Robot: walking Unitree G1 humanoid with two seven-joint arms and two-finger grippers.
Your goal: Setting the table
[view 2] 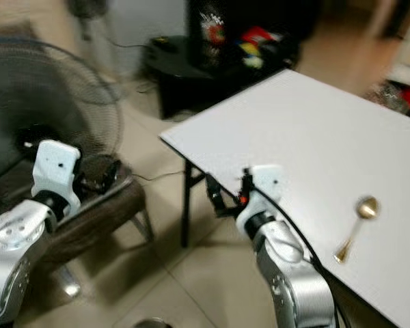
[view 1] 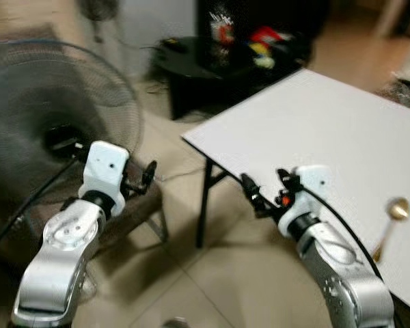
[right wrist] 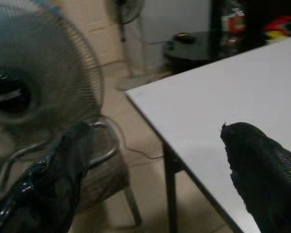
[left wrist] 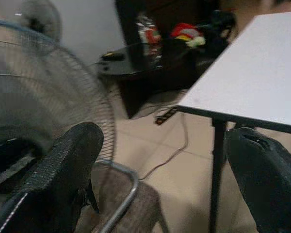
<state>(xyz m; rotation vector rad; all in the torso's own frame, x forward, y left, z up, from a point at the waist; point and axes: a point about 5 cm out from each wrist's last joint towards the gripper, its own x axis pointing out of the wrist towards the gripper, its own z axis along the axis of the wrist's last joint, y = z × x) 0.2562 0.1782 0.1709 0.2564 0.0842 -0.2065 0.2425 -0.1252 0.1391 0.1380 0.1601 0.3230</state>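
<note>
A white table (view 1: 314, 130) fills the right side, its near corner pointing left. Near the table's front edge lies a gold spoon (view 1: 391, 222), bowl away from me. My right gripper (view 1: 266, 186) hangs open just off the table's front edge, above the height of the top and well left of the spoon. In the right wrist view its fingers (right wrist: 262, 174) stand wide apart with nothing between them. My left gripper (view 1: 142, 179) is open too, held over a brown stool, far from the table. The pictures are blurred.
A large standing fan (view 1: 48, 137) is close on the left, with the brown cushioned stool (view 1: 133, 212) in front of it. A low black table (view 1: 191, 65) with colourful items stands behind. Cables lie on the tiled floor (view 1: 191, 273) beside the table leg (view 1: 203, 205).
</note>
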